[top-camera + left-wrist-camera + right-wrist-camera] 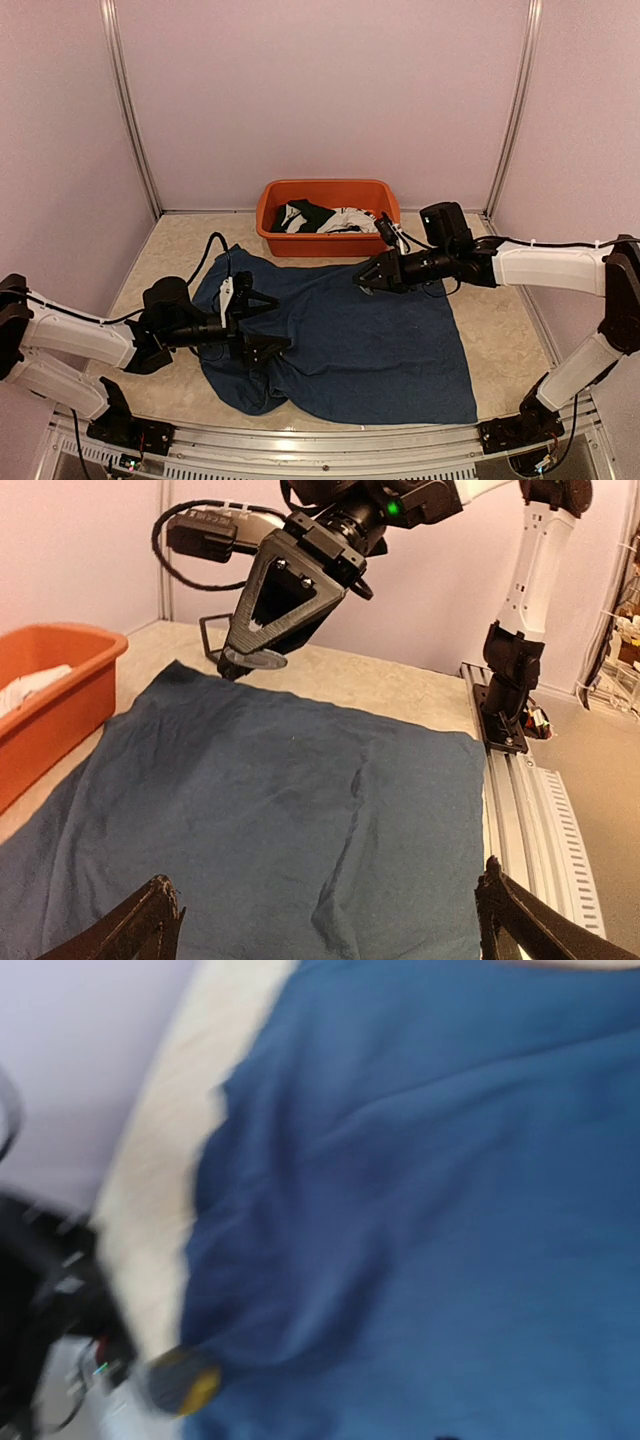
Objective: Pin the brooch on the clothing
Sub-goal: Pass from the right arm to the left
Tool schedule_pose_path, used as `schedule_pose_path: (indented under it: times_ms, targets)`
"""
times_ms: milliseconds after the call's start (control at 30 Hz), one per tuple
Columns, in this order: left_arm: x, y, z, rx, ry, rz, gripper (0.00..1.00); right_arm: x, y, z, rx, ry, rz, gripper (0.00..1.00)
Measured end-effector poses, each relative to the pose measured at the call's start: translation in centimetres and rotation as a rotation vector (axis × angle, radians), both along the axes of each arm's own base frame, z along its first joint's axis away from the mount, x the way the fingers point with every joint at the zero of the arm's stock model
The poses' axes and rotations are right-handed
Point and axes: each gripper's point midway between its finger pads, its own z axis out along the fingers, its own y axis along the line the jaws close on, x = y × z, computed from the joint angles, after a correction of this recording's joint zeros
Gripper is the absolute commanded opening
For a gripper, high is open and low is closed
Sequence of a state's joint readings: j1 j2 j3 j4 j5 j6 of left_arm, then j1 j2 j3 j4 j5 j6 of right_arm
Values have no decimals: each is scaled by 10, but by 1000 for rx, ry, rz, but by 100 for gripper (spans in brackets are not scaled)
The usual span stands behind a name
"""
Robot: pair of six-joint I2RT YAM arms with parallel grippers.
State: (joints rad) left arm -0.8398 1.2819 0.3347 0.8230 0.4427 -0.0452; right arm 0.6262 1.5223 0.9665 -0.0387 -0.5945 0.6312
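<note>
Start at your left gripper (271,322): its jaws stand wide apart with nothing between them, well above the bunched left end of the clothing (370,350); from its own camera both fingertips sit at the bottom corners with bare navy cloth spread out beyond them; so that hand is free, and it is the one nearer the crumpled hem. The clothing lies flat on the table (500,340) in front of both arms, its long axis running across from your left to your right, smoother towards the right and rucked up on the left. Behind it, just past its far edge, sits the orange tub (272,236) of black and white garments; leave that alone. Further right comes your right gripper (364,279), reaching in from the right side and hanging at the far edge of the cloth, on the tub side; seen from the left wrist its fingers draw together on a small dark disc (256,661) at their tips, which I take to be the brooch, though the right wrist view is too blurred to confirm it. The disc is held clear of the fabric. So the relation to mind is this: the open middle of the cloth lies below and nearward of the brooch, towards the arm bases; I judge you must bring the right hand down and towards you, while the left hand is placed to steady the fabric.
</note>
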Motion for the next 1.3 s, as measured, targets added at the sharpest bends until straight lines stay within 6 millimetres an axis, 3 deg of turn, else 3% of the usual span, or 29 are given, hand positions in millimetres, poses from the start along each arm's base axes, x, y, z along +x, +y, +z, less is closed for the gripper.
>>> schedule_pose_path:
  times_ms: [233,467,600,733,1100,1300]
  targets:
    - [-2,-5,15,-11,-180,-149,99,-66,37,37,98,-13,212,41]
    - [6,-27,49,-27,-376,-293,97,-114,51,64,161,-28,347,41]
    - [7,-37,63,-38,-453,-367,91,-128,57,65,165,-20,384,41]
    - [3,-41,62,-41,-463,-452,82,-141,61,66,166,-13,414,41]
    - [-20,-57,53,-45,-468,-629,68,-146,65,64,164,9,423,41]
    - [-24,-66,56,-51,-489,-674,55,-147,66,62,161,16,424,41]
